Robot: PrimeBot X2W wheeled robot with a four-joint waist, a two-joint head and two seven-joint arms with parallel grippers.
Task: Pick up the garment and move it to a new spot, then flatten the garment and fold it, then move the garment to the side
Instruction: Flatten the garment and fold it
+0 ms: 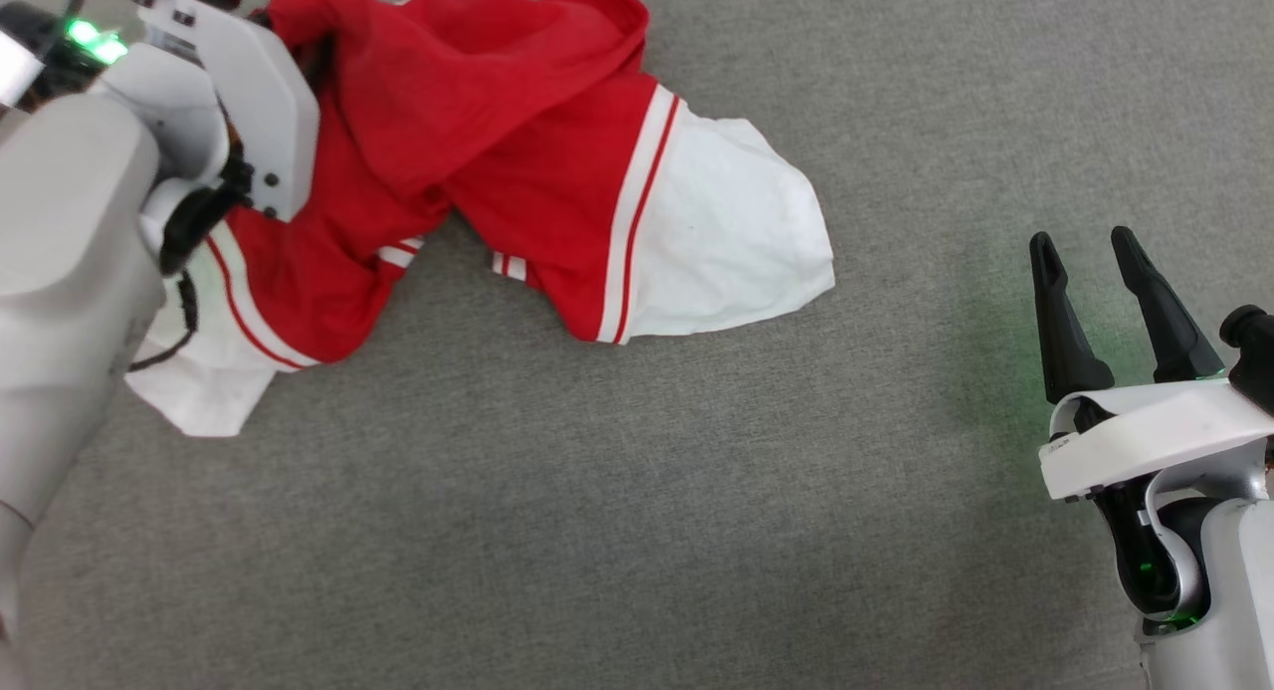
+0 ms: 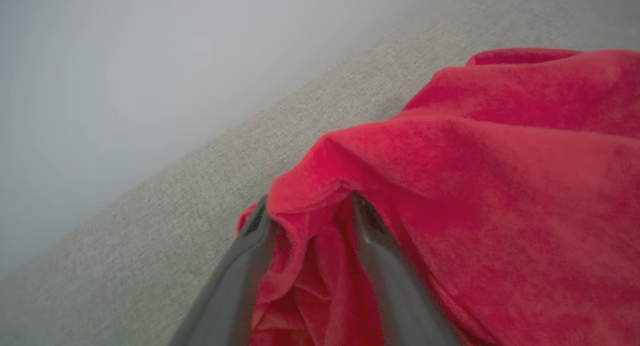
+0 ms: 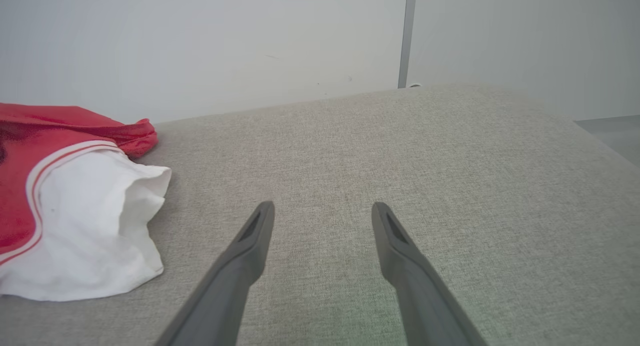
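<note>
Red folds of the garment (image 2: 475, 186) are bunched between the parted fingers of the left pincer (image 2: 310, 201) — the right pincer (image 1: 1082, 237) is spread wide, well apart.

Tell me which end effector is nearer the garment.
Left. The left end effector is buried in the garment, red cloth between its fingers. The right end effector stands apart, over the grey surface beyond the white sleeve.

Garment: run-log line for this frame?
garment: crumpled, unfolded, on grey surface | left gripper: open, cloth between fingers | right gripper: open, empty
</note>
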